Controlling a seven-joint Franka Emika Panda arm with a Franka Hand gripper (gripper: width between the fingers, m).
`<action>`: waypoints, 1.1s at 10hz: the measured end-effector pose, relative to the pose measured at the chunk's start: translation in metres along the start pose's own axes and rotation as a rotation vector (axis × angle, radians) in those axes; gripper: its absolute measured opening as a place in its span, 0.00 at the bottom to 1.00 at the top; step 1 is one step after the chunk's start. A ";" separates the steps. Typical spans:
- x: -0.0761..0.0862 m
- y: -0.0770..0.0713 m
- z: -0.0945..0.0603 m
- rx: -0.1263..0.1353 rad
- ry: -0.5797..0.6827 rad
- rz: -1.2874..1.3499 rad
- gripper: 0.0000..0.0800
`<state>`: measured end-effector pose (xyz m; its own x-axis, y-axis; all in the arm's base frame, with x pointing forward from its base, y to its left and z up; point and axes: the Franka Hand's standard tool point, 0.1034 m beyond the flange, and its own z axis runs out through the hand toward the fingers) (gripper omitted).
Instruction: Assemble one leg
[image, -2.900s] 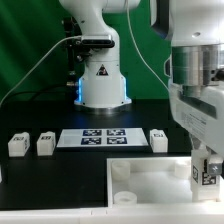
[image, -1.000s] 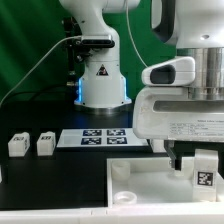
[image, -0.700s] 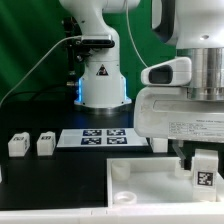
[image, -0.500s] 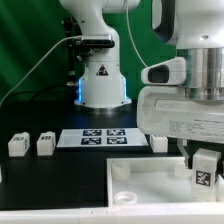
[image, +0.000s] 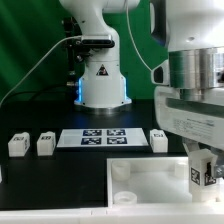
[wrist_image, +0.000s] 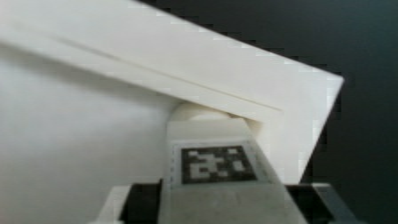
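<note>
My gripper (image: 200, 181) is shut on a white leg (image: 200, 172) with a square marker tag and holds it upright at the near corner of the large white tabletop (image: 150, 178) on the exterior view's right. In the wrist view the leg (wrist_image: 217, 160) sits between my fingers (wrist_image: 143, 200). Its far end meets the corner of the tabletop (wrist_image: 89, 120). The socket under it is hidden. Three more legs lie on the black table: two at the exterior view's left (image: 18, 144) (image: 45, 144) and one behind the tabletop (image: 158, 139).
The marker board (image: 97, 137) lies behind the tabletop in front of the robot base (image: 100, 80). A raised round socket (image: 120, 171) shows at the tabletop's far corner on the exterior view's left. Cables hang beside the base.
My wrist has turned about its own axis with the leg in the jaws. The leg has stayed at the same corner of the tabletop. The other parts have not moved.
</note>
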<state>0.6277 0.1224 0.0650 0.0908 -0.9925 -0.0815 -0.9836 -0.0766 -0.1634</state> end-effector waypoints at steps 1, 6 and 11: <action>-0.003 -0.001 0.001 0.012 -0.010 0.145 0.37; -0.005 -0.002 0.001 0.032 -0.022 0.284 0.37; -0.014 0.007 0.005 -0.032 0.016 -0.365 0.81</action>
<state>0.6201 0.1359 0.0601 0.4341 -0.9008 -0.0077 -0.8914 -0.4283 -0.1482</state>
